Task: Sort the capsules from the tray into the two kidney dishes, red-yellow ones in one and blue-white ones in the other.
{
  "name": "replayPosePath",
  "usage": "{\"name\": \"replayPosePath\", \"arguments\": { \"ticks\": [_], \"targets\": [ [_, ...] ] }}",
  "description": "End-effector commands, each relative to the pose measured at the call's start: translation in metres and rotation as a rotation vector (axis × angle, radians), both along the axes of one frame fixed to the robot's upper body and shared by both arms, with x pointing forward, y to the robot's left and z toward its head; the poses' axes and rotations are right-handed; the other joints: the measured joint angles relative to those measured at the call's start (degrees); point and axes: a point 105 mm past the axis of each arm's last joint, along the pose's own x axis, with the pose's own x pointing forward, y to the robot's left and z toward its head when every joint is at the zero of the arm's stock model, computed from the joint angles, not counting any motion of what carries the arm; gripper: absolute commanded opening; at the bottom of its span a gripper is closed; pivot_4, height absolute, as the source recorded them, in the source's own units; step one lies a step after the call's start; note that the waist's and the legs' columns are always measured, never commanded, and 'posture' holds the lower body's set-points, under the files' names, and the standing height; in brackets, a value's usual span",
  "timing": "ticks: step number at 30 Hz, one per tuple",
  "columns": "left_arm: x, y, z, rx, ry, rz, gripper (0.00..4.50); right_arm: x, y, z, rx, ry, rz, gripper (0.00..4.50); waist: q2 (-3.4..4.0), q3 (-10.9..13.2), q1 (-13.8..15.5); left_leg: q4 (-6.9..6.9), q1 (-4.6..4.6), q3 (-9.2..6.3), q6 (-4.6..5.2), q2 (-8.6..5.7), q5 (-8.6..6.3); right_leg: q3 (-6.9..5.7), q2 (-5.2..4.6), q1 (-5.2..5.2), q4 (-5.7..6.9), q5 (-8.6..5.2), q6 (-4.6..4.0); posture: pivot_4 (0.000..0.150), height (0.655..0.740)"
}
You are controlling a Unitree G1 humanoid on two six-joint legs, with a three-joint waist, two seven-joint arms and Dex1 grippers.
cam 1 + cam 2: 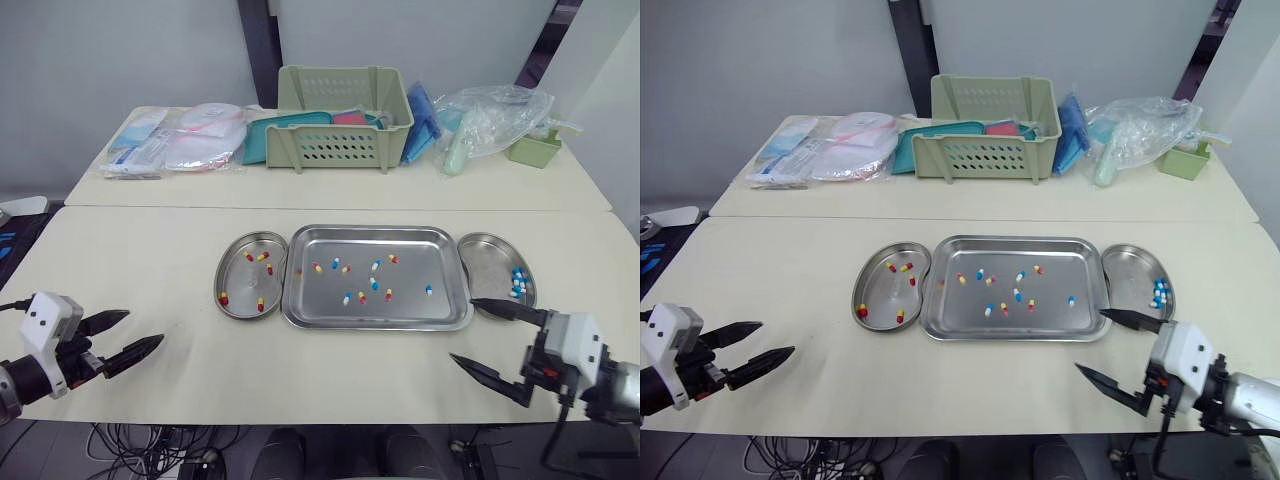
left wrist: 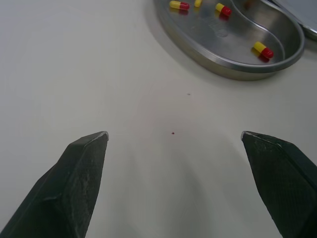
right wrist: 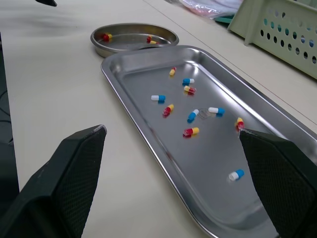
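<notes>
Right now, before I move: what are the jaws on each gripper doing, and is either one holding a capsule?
Left gripper: jaws open, holding nothing.
Right gripper: jaws open, holding nothing, by the tray.

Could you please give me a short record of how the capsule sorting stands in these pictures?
Centre: steel tray holding loose capsules of both colours
Robot's left: left kidney dish beside the tray, with only red-yellow capsules in it
Robot's right: right kidney dish beside the tray, with only blue-white capsules in it
Left arm: left gripper open, empty, in front of the left dish
Right arm: right gripper open, empty, in front of the right dish
Behind: green basket among packets
Status: sorting begun, unfinished
</notes>
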Motion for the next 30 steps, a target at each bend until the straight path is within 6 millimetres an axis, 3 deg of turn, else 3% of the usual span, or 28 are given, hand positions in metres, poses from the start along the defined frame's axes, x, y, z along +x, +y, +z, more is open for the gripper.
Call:
{"name": "replayPosePath", "arguments": {
  "ticks": [1, 18, 25, 30],
  "targets": [
    [-0.001, -0.003, 0.018, 0.035, -0.042, -0.011, 4.46, -0.002, 0.010, -0.001, -0.002, 0.004, 0.038, 4.50, 0.00, 0.0, 0.1, -0.01, 0.04, 0.01, 0.00, -0.01, 0.00, 0.01, 0.00, 0.03, 0.00, 0.00, 0.00, 0.150, 0.7400],
    [0.008, -0.087, 0.033, 0.017, -0.117, -0.435, 4.46, 0.003, 0.022, -0.022, -0.029, 0.008, 0.042, 4.50, -0.03, 0.0, 0.7, -0.01, 0.11, 0.02, 0.00, -0.01, -0.01, 0.01, 0.00, 0.14, -0.04, 0.00, 0.00, 0.150, 0.7400],
    [0.044, -0.120, 0.046, 0.067, -0.194, -0.646, 4.46, 0.003, 0.026, -0.021, -0.022, 0.016, 0.048, 4.50, -0.05, 0.0, 0.8, 0.01, 0.17, -0.02, 0.00, -0.04, 0.00, -0.03, 0.01, 0.21, -0.04, 0.00, 0.00, 0.150, 0.7400],
    [0.089, -0.146, 0.038, 0.228, -0.201, -0.719, 4.46, 0.004, 0.031, -0.019, -0.009, 0.026, 0.045, 4.50, -0.03, 0.0, 0.8, 0.01, 0.18, -0.03, 0.00, -0.04, 0.00, -0.04, 0.05, 0.20, -0.02, 0.00, 0.00, 0.150, 0.7400]
  ]
}}
